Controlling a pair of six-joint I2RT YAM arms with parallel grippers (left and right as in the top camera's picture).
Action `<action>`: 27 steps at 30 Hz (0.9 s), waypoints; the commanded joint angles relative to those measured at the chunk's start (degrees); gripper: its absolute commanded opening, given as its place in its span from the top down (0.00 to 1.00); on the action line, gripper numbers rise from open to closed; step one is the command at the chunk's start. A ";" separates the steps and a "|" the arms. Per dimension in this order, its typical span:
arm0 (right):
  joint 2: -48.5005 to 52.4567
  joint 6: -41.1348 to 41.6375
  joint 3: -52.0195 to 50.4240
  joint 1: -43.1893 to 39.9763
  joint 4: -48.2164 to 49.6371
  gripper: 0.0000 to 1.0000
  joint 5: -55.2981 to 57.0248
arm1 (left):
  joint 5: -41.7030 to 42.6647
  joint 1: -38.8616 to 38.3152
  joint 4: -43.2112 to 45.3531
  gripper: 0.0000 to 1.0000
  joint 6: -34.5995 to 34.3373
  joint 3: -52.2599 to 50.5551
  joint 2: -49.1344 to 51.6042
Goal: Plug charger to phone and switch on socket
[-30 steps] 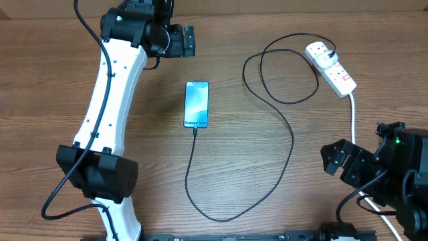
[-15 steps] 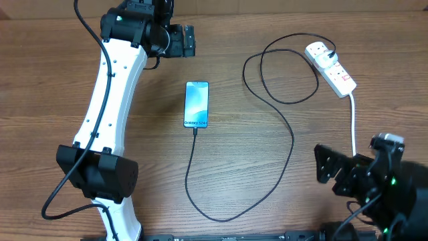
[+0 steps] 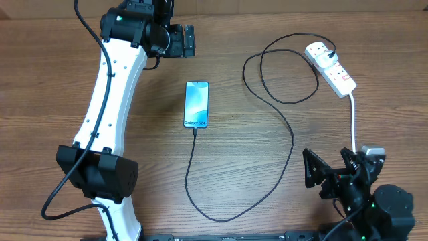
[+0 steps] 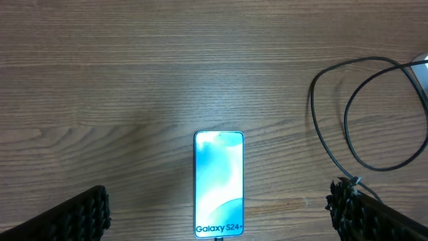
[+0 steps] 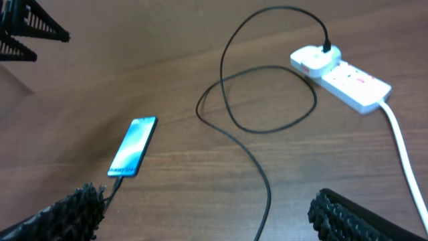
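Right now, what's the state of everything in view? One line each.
phone: lying flat, screen lit, cable meets its bottom edge and looks plugged in.
charger: slack and looped, far end plugged into the socket.
socket: charger plug seated; switch position cannot be told.
left gripper: open, empty, clear of the phone.
right gripper: open, empty, short of the socket.

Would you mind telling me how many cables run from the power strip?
2. A thin black cable runs from the plug at one end of the power strip, looping to the phone; a thick white cord leaves the opposite end.
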 commanded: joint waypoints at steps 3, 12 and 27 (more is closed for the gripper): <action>-4.87 -1.95 -7.08 0.44 7.28 0.00 -0.11 | -0.81 -0.02 0.02 0.00 -0.13 -0.09 0.55; -11.91 -2.05 -17.51 0.44 18.21 0.00 -0.11 | -0.81 -0.02 0.02 0.00 -0.13 -0.09 0.55; -13.51 -3.96 -26.16 0.44 31.69 0.00 -0.13 | -0.81 -0.02 0.02 0.00 -0.13 -0.09 0.55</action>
